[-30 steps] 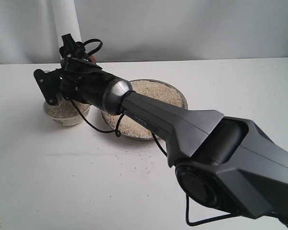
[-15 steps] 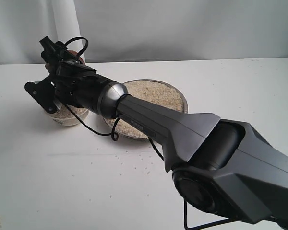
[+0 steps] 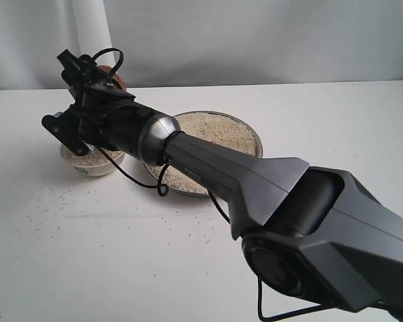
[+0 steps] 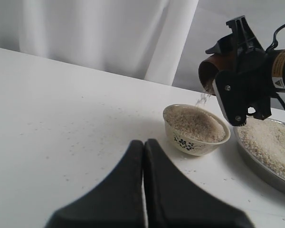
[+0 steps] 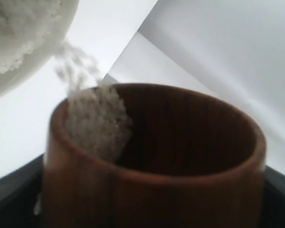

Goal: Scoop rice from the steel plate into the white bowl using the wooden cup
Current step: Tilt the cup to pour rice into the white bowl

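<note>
Wooden cup (image 4: 208,72) newly tipped, rice (image 5: 97,118) pouring

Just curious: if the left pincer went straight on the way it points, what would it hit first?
Probably the white bowl, heaped with rice; it sits slightly off the left pincer's line, so it might pass beside.

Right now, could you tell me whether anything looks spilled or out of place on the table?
Yes: loose rice lies scattered on the table in front of the white bowl and steel plate, outside both dishes; it looks spilled. The bowl is heaped close to its rim.
</note>
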